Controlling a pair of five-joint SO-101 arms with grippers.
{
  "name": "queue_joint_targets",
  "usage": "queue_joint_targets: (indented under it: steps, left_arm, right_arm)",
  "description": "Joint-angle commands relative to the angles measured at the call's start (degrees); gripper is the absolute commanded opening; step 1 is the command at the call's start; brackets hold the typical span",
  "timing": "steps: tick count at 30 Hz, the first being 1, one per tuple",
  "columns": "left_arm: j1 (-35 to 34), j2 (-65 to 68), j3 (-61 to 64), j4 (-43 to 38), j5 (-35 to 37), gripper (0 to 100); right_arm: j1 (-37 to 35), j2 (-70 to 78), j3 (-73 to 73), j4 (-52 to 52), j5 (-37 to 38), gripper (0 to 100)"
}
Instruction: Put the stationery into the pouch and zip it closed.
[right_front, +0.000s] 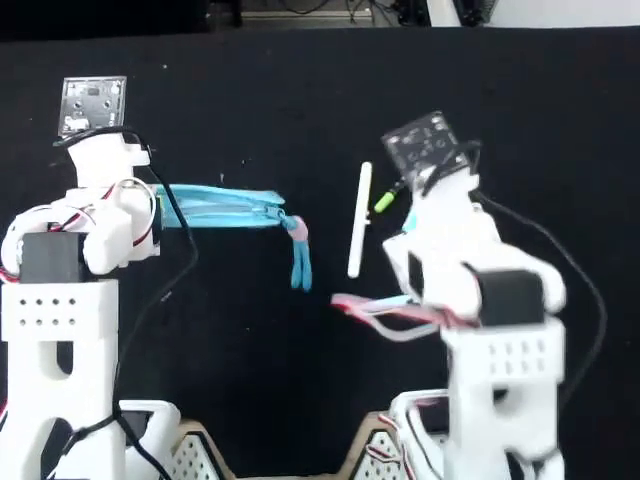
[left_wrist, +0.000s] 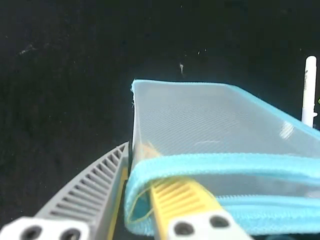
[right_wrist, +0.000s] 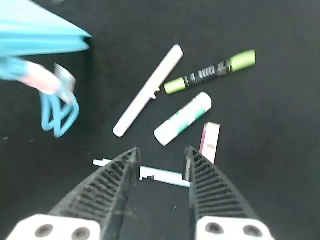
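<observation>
A light-blue mesh pouch lies lengthwise between the arms. My left gripper is shut on its end, the yellow finger inside the opening and the grey finger outside. The zip pull with a pink and blue loop hangs at the pouch's other end. My right gripper hovers open over loose stationery: a long white pen, a green marker, a white stick, a small pink and white piece and a thin white item between the fingers.
The table is covered in black cloth. In the high view the white pen and green marker lie just left of the right arm. Red and white cables trail from that arm.
</observation>
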Motion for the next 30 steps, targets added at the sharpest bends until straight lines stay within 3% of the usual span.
queue_joint_targets:
  steps: [1, 12, 21, 30]
  left_arm:
    - [0.4, 0.8, 2.9, 0.9, 0.4, 3]
    - [0.3, 0.8, 4.8, 0.4, 0.4, 3]
    - [0.7, 0.8, 4.7, 0.4, 0.4, 3]
    - [0.7, 0.8, 6.3, -1.9, 0.4, 3]
  right_arm:
    - [2.6, 8.0, 4.7, -7.6, -4.8, 13.4]
    - [6.5, 34.9, -3.0, -21.7, -19.4, 13.9]
    - [9.7, 61.8, -24.2, -19.9, -21.9, 13.9]
    - [9.8, 80.0, -45.2, -8.6, -23.8, 13.9]
